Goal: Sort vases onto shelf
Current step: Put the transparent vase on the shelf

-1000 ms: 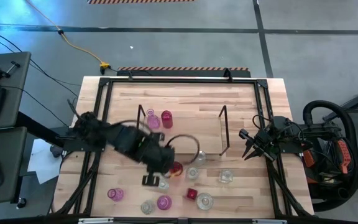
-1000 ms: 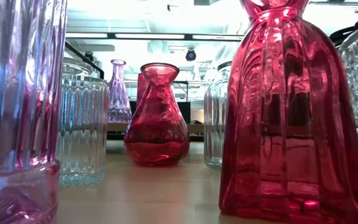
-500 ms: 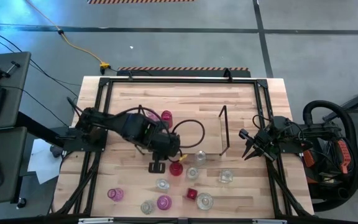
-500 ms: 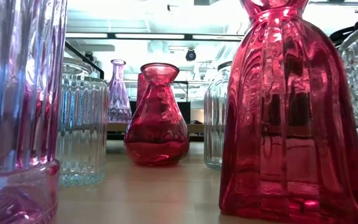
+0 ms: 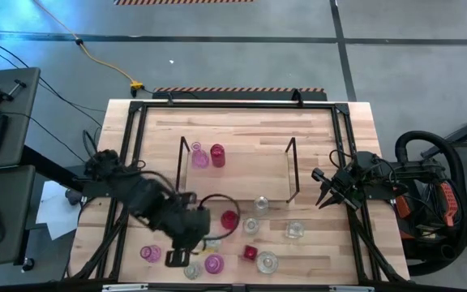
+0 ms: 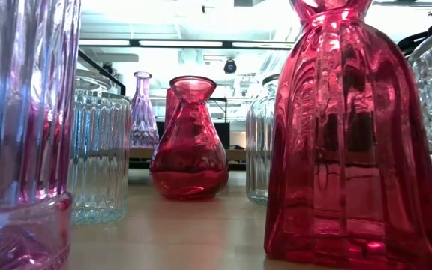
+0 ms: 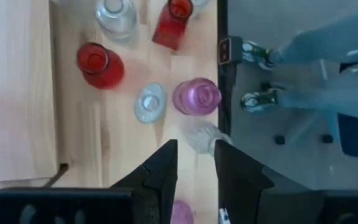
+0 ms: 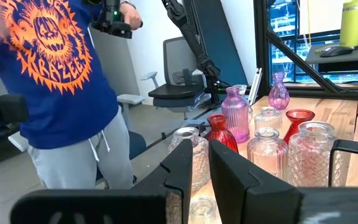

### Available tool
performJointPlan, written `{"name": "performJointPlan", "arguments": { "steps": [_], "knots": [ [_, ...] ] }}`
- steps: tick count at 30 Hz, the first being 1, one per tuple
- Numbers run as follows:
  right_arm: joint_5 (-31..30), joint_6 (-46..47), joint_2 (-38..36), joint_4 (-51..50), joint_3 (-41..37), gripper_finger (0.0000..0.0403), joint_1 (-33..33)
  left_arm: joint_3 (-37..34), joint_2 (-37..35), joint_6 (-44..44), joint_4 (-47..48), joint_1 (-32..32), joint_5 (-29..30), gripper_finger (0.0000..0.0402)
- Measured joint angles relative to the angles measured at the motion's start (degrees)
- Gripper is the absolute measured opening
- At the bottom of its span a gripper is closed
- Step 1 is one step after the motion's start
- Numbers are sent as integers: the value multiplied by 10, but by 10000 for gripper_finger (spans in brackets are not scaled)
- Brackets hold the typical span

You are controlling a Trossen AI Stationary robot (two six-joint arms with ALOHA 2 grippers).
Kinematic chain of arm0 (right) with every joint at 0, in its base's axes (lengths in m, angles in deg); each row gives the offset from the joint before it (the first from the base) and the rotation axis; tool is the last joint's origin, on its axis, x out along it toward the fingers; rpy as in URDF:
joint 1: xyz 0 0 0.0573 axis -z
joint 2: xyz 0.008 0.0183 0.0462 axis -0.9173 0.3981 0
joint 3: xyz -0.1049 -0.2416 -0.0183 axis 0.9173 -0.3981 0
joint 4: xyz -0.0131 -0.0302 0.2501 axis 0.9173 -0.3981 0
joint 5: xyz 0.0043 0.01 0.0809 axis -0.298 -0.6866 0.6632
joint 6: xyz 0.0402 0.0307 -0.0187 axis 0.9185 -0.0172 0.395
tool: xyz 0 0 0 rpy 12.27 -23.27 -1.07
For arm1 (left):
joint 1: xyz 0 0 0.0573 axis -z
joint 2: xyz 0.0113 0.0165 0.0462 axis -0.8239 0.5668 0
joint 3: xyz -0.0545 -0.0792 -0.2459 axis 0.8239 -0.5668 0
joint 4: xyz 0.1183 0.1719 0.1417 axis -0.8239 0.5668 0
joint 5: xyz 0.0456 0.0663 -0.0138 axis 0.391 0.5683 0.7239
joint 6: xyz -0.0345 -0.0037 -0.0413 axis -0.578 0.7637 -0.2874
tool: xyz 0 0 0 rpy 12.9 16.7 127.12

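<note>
**A:** Starting on the left, the left claw (image 7: 194, 146) hangs over the near left part of the table (image 5: 160, 122), its arm stretched out from the left edge. The fingers stand a little apart with nothing between them.

**B:** And just past the tips sits a clear vase (image 7: 201, 134), right by the table's edge. A pink vase (image 7: 196, 96) stands just beside it, with a small clear one (image 7: 149, 104) next to that.

**A:** A round red vase (image 7: 98, 64) stands a bit farther in, apart from those three. Now to the middle of the table.

**B:** There's the shelf (image 5: 250, 162), a pale board with a wire frame at each end. A pink vase and a red one stand side by side at its left end, and the rest of the board is bare.

**A:** The rest of the glass is loose on the table in front of the shelf: a square red vase (image 5: 250, 253) and clear vases (image 5: 261, 203) scattered around it.

**B:** Far right, the right claw (image 8: 199, 149) waits at the table's right edge, pointing in toward the shelf. Its fingers are slightly apart and hold nothing.

**A:** Beyond the table, a person in a blue shirt (image 8: 55, 68) stands facing it.
</note>
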Motion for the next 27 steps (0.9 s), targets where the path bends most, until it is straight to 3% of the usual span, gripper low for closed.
{"name": "performJointPlan", "arguments": {
  "steps": [4, 17, 27],
  "knots": [
    [0, 0, 0, 0, 0, 48, 0, 0, -1, -31, -1, -2, 47, 97],
    [0, 0, 0, 0, 0, 48, 0, 0, 3, 118, -95, -145, 1, 97],
    [0, 0, -1, 0, 0, 48, 0, 1, -8, 142, -107, -169, 26, 97]
  ]
}}
